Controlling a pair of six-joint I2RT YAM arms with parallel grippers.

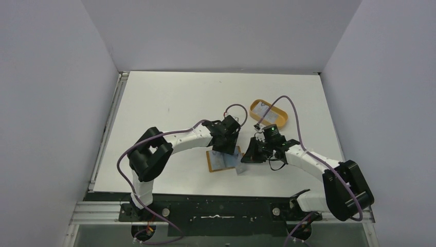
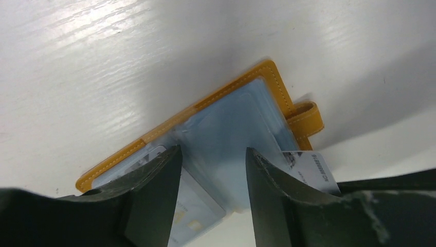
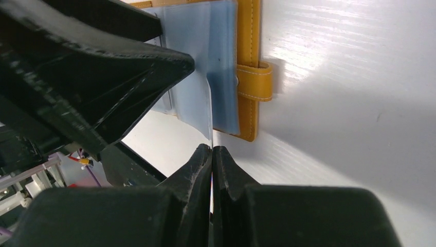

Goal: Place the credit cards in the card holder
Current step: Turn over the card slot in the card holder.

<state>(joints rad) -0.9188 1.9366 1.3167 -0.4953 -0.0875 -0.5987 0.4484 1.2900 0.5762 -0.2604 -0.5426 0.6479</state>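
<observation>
**A:** From above, where do things lie?

**B:** The card holder [image 1: 220, 160] lies open on the surface [image 1: 169, 98], under the left gripper [image 1: 226, 148]. The right gripper [image 1: 247, 157] is at its right edge. An orange tray [image 1: 280, 123] sits apart, farther back.

**A:** And the left wrist view?

**B:** The left fingers are parted with nothing between them, straddling the grey-blue sleeves. The stitched orange border and the snap tab [image 2: 307, 119] show clearly. One credit card [image 2: 310, 167] pokes out at the right. Another pale card [image 2: 198, 216] sits under the left finger.

**A:** Right wrist?

**B:** The right fingers are pinched shut on a thin pale edge, most likely that credit card, aimed at the sleeves.

**A:** So which step is this?

**B:** I'd say insertion. Next, the card's edge must meet a slot mouth squarely while the holder is kept from sliding.
</observation>
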